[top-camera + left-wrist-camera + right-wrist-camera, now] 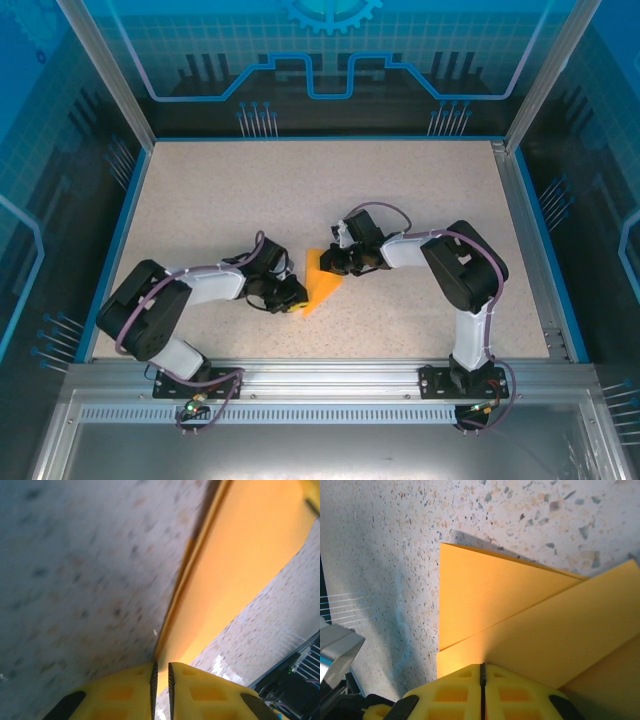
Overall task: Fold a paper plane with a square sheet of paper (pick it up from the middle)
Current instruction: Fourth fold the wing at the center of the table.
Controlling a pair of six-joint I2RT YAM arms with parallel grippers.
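The sheet of paper [322,283] is orange-yellow and folded into a pointed shape, lying on the speckled table between my two grippers. My left gripper [292,298] sits at its lower left end. In the left wrist view the paper's folded edge [240,555] runs down into the narrow gap of the left gripper [161,672], which is part open. My right gripper [335,263] is at the paper's upper right. In the right wrist view its jaws [482,667] are shut, tips against an overlapping flap of the paper [490,595].
The speckled table [420,190] stretches away behind the arms. A blue border and metal posts [520,150] ring it, and an aluminium rail [320,375] carries both arm bases at the near edge.
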